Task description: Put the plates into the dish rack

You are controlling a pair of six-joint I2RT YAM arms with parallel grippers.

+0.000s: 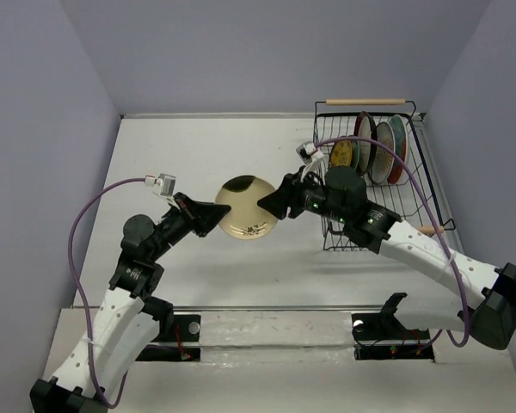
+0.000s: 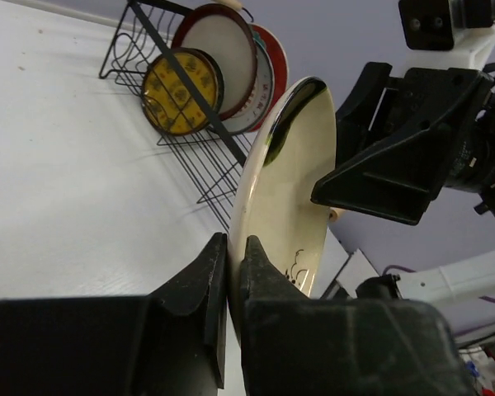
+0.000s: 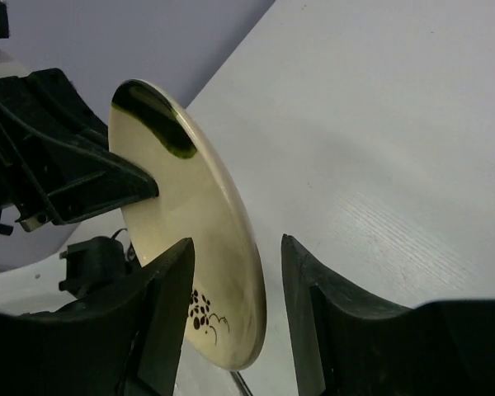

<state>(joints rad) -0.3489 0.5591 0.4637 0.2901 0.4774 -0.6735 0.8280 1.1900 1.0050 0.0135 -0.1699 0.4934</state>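
Note:
A cream plate with a big dark green patch at its rim and a small dark sprig pattern is held on edge above the table between both grippers. My left gripper is shut on its left rim; the left wrist view shows the fingers pinching the rim of the plate. My right gripper is open, with one jaw on each side of the plate's right rim, and a gap shows at the right finger. The black wire dish rack stands at the right and holds several plates on edge, among them an amber-yellow one and a dark-red-rimmed cream one.
The rack's wooden rod handle lies along its far side, near the back wall. The right arm crosses in front of the rack. A purple cable loops off the left wrist.

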